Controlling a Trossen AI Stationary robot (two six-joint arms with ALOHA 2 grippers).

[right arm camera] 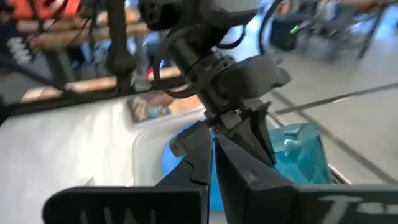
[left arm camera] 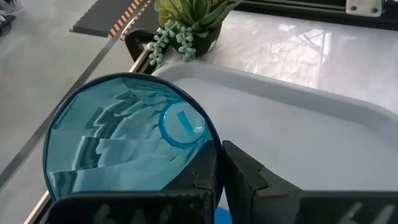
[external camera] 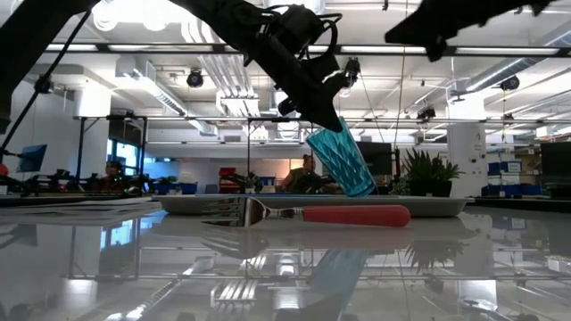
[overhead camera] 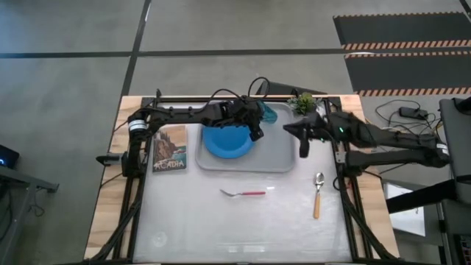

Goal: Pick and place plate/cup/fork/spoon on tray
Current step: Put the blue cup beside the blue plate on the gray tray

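Observation:
The teal cup (overhead camera: pixel 269 113) hangs tilted from my left gripper (overhead camera: pixel 257 121) over the far right corner of the grey tray (overhead camera: pixel 283 154); it also shows in the low view (external camera: pixel 341 160). The blue plate (overhead camera: pixel 228 140) lies flat in the tray's left part. The pink-handled fork (overhead camera: pixel 243 193) and the orange-handled spoon (overhead camera: pixel 318 194) lie flat on the table in front of the tray. My right gripper (overhead camera: pixel 302 151) hovers shut and empty over the tray's right rim. My left gripper holds the cup by its rim (left arm camera: pixel 210 144), on the side nearest the wrist. One finger seems to be inside the cup's mouth and the other finger (left arm camera: pixel 249 177) outside. The cup hangs tilted below the fingers, its base (external camera: pixel 359 189) low over the tray.
A picture card reading "ACADIA" (overhead camera: pixel 169 149) lies left of the tray. A small green plant (overhead camera: pixel 303 101) stands at the far edge behind the tray's right corner. Bare table lies in front of the fork and spoon.

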